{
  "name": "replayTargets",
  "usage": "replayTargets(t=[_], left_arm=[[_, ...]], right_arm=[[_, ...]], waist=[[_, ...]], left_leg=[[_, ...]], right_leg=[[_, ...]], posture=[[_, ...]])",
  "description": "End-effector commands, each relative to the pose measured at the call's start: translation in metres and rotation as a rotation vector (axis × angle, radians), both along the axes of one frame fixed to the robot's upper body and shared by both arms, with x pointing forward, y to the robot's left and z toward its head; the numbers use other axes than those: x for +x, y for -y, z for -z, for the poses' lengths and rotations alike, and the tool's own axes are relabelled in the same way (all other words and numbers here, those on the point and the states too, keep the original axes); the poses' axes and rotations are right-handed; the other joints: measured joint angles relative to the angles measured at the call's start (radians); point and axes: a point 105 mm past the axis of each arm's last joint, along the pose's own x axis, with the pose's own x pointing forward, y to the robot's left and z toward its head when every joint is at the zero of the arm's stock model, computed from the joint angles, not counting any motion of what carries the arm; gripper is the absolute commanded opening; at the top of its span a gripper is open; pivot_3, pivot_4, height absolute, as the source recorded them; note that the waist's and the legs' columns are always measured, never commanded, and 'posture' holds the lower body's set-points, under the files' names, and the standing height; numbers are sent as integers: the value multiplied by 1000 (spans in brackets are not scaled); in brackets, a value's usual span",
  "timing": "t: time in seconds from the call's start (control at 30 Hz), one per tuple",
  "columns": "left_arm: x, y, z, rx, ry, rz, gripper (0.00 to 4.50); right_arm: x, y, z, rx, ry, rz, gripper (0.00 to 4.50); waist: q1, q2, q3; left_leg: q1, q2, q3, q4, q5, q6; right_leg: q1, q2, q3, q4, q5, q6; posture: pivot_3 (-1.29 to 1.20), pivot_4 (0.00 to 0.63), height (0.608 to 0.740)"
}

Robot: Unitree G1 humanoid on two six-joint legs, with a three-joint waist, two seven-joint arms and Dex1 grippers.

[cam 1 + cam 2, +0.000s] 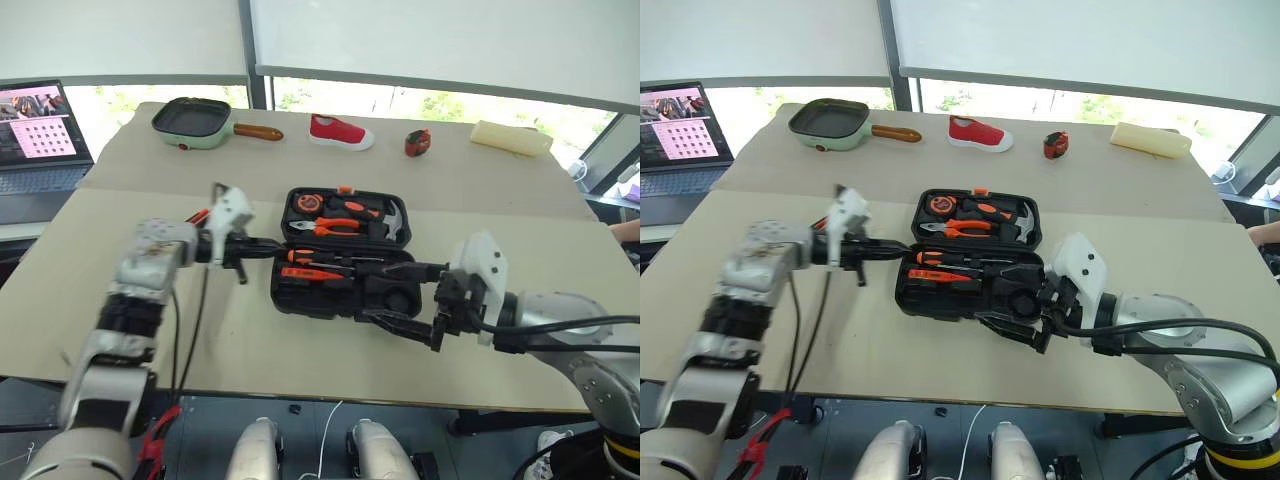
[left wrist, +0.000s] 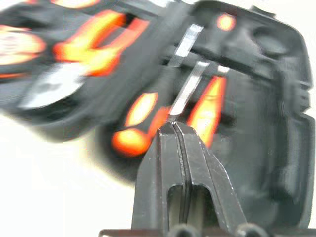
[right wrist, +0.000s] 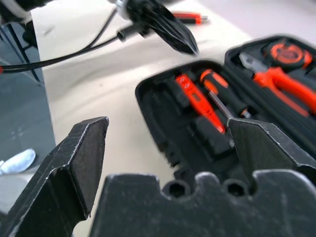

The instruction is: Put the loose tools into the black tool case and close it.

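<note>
At mid-desk (image 1: 120, 300) the black tool case (image 1: 345, 290) lies open, lid half to the rear, two orange-and-black screwdrivers (image 1: 318, 264) seated in the near half; its deeper slots read only as dark, blurred moulding. The left tool (image 1: 268, 251) sits just off the case's left edge, fingers pressed together on nothing; the right tool (image 1: 412, 297) is spread wide and empty over the near right corner, lower finger out past the case's front edge. A loose red-and-black tool lies left, bare desk in front; beyond are a green pan (image 1: 192, 121) and red shoe (image 1: 338, 131).
</note>
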Motion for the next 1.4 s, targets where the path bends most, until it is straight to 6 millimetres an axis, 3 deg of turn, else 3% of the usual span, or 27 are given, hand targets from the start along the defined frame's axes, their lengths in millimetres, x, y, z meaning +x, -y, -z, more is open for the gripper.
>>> replayTargets(t=[0.03, 0.27, 0.43, 0.6, 0.77, 0.97, 1.17, 1.33, 1.4], left_arm=[[-26, -49, -17, -3, 86, -199, 1846], [-85, -124, 2, 92, 70, -492, 4470], [-85, -141, 1, 117, 70, -541, 4470], [-47, -141, -6, 183, 73, -476, 4470], [5, -141, -9, 213, 53, -463, 4470], [40, -127, -4, 227, -2, -472, 4470], [51, -118, 23, 280, -115, -511, 4470], [53, -109, 34, 261, -158, -518, 4470], [54, -105, 36, 253, -163, -504, 3960]], right_arm=[[4, -5, -12, 16, 47, -57, 4500], [16, -19, -13, 8, 50, -175, 4500], [20, -26, -14, 5, 62, -226, 4500], [17, -28, -16, 7, 71, -234, 4500], [10, -24, -15, 11, 80, -190, 4500], [0, -15, -14, 17, 87, -104, 4500], [-8, -7, -13, 0, 106, -30, 4500], [-11, -2, -15, -2, 110, 1, 4500], [-12, -1, -14, -9, 108, 9, 4500]], waist=[[-5, 0, 0], [19, -2, 1], [42, -2, 1], [54, -2, 1], [49, -3, 0], [40, -3, 1], [35, -4, 1], [35, -4, 0], [38, -4, 0]], left_leg=[[0, 0, 0, -2, 0, 0], [0, 1, 3, -2, 0, 0], [0, 1, 5, -2, 1, -1], [0, 0, 8, -2, 1, -1], [-1, 0, 10, -2, 1, -1], [-5, 0, 9, -3, 1, -1], [-5, -1, 8, -2, 1, -1], [-5, -1, 8, -2, 1, -1], [-4, -1, 8, -2, 1, -1]], right_leg=[[-1, 0, 1, 0, 0, 0], [-2, -3, -1, -1, 0, 0], [-3, -3, -3, -1, 0, -2], [-3, -3, -5, -2, 0, -2], [-2, -1, -5, -1, 1, -3], [-5, -1, -5, -1, 0, -2], [-4, -1, -5, -2, 0, -2], [-4, -1, -5, -1, 0, -2], [-3, -1, -5, -1, 0, -2]], posture=[[0, 150, 740], [0, 150, 740], [0, 150, 740], [0, 150, 740], [0, 150, 740], [0, 150, 740], [0, 150, 740], [0, 150, 740], [0, 150, 740]])
